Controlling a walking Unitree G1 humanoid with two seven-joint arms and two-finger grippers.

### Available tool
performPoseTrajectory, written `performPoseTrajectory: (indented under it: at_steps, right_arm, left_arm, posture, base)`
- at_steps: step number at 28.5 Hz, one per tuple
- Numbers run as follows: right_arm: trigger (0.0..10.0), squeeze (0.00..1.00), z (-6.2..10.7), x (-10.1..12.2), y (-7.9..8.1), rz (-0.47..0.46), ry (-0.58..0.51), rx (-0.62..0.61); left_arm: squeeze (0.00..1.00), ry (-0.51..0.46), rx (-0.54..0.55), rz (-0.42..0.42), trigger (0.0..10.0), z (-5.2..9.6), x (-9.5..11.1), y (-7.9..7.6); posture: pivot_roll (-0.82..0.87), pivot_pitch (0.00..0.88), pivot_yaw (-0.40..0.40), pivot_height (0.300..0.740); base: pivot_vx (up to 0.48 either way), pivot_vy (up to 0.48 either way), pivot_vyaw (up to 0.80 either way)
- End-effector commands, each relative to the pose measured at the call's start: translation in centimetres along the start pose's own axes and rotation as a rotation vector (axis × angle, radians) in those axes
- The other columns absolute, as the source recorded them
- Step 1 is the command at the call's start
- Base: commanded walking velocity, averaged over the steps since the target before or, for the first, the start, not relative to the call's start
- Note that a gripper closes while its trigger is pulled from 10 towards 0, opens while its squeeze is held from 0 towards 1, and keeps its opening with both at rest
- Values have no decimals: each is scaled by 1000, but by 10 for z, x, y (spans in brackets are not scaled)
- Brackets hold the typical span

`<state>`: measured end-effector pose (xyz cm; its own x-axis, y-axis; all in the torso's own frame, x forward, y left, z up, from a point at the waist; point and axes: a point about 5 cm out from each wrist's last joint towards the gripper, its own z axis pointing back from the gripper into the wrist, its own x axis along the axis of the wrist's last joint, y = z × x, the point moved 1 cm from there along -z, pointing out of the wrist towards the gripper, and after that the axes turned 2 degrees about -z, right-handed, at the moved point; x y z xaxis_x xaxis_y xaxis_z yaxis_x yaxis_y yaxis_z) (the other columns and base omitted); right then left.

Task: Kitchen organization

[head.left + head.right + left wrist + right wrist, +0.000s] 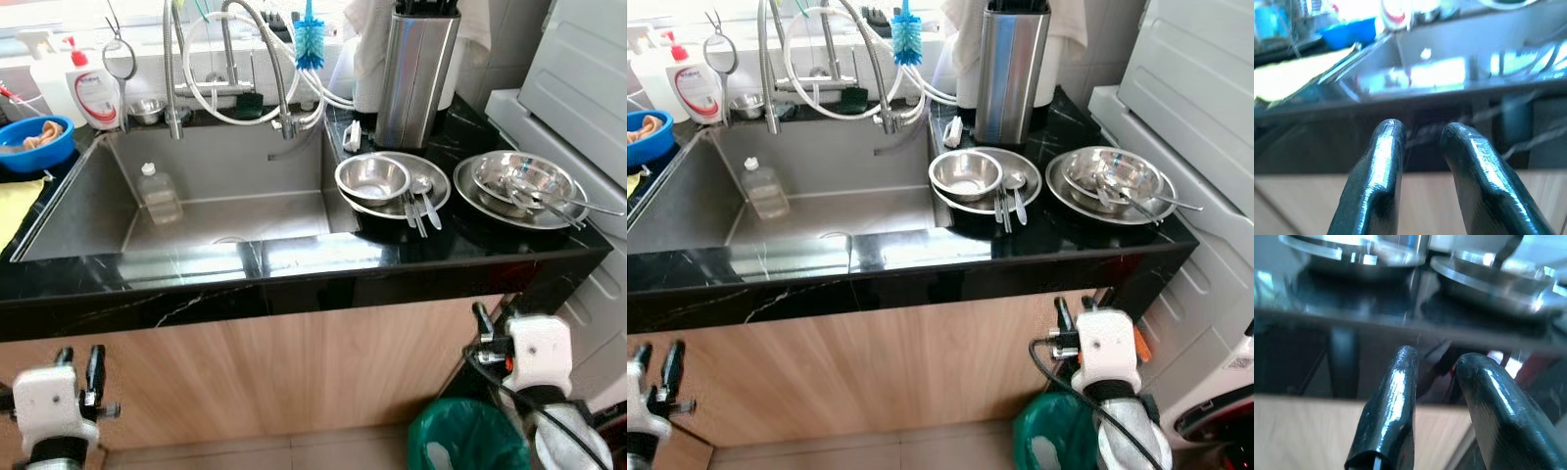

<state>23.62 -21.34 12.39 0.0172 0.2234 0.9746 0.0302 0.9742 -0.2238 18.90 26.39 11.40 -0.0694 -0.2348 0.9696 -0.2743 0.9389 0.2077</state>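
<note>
While both grippers hang below the counter, the steel bowl (pixel 372 179) lies above-forward of right gripper (pixel 1435 363), nearer; jaws slightly parted, empty.

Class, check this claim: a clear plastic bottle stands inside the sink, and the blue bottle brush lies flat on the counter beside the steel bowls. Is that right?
Not quite. The clear plastic bottle does stand inside the sink, but the blue bottle brush hangs upright behind the sink among the tap hoses, not flat beside the steel bowls. The left eye view shows it.

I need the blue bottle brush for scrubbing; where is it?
The blue bottle brush hangs behind the sink, right of the faucets, left of the steel knife block.
</note>
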Motion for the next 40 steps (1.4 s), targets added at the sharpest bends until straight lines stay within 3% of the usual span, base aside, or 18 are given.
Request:
performPoseTrajectory:
  at_steps: [1,7,13,17,25,26,27,35,39,40]
  right_arm:
    - [10000,0,-1,12,7,-2,-25,22]
    - [10000,0,-4,18,20,-30,-18,56]
    - [10000,0,-17,26,35,-86,-47,57]
    - [10000,0,-19,28,38,-104,-60,56]
    - [10000,0,-36,22,49,-249,-44,66]
    - [10000,533,-38,24,50,-270,-52,66]
    - [10000,1000,-39,24,51,-272,-53,69]
    - [10000,1000,-51,27,60,-293,-66,141]
    - [10000,1000,-60,25,68,-282,-63,192]
    - [10000,706,-64,25,70,-274,-63,200]
  left_arm:
    - [0,-5,-7,13,10000,-2,7,-6]
    - [0,-23,-24,47,10000,-13,19,-19]
    - [0,-120,-100,124,10000,-40,52,-53]
    - [0,-133,-124,132,10000,-44,56,-64]
    - [0,-139,-184,137,10000,-54,59,-83]
    - [0,-140,-182,141,10000,-55,59,-84]
    - [0,-144,-185,140,10000,-56,60,-85]
    - [0,-178,-215,152,10000,-64,67,-100]
    - [0,-187,-234,142,10000,-76,67,-107]
    - [0,-182,-241,134,10000,-82,66,-110]
  posture:
    - [-67,0,33,740]
    - [-71,0,43,740]
    - [-96,0,67,740]
    - [-97,0,65,740]
    - [-130,0,76,740]
    - [-129,0,77,740]
    - [-129,0,77,740]
    - [-124,0,60,740]
    - [-126,0,60,740]
    - [-127,0,58,740]
  base:
    - [0,0,0]
    - [0,0,0]
    - [0,0,0]
    - [0,0,0]
    - [0,0,0]
    - [0,0,0]
    - [0,0,0]
    - [0,0,0]
    - [0,0,0]
    - [0,0,0]
